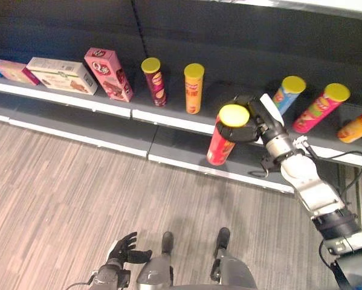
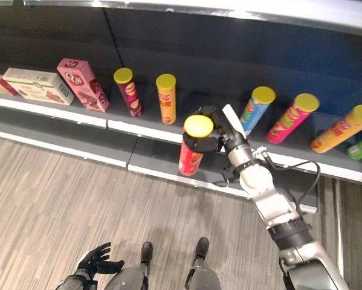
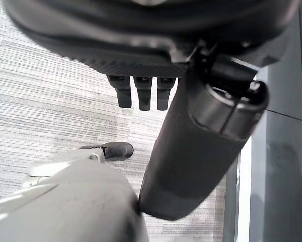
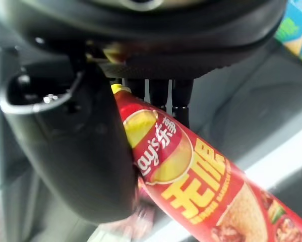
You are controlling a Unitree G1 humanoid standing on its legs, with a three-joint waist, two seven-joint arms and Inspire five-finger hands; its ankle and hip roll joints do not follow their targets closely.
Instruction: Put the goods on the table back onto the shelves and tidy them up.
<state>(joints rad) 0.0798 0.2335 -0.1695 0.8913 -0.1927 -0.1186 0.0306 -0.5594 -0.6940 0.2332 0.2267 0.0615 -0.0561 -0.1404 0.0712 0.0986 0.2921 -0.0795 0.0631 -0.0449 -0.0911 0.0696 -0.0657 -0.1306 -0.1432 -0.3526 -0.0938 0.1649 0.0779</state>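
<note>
My right hand [image 1: 253, 121] is shut on a red chip can [image 1: 223, 142] with a yellow lid, gripping it near the top and holding it tilted in front of the grey shelf [image 1: 168, 118]. The red can [image 4: 201, 186] runs between thumb and fingers in the right wrist view. It hangs to the right of an orange can [image 1: 193, 88] and a dark red can [image 1: 155, 81] that stand on the shelf. My left hand [image 1: 123, 249] hangs low over the floor, fingers relaxed and holding nothing.
On the shelf's left stand a pink box [image 1: 110, 74], a white box [image 1: 63, 75] and a flat pink box [image 1: 14, 71]. To the right lean a blue can [image 1: 287, 94], a pink can [image 1: 319, 107] and an orange can [image 1: 356, 125]. A lower shelf [image 1: 78, 127] runs beneath.
</note>
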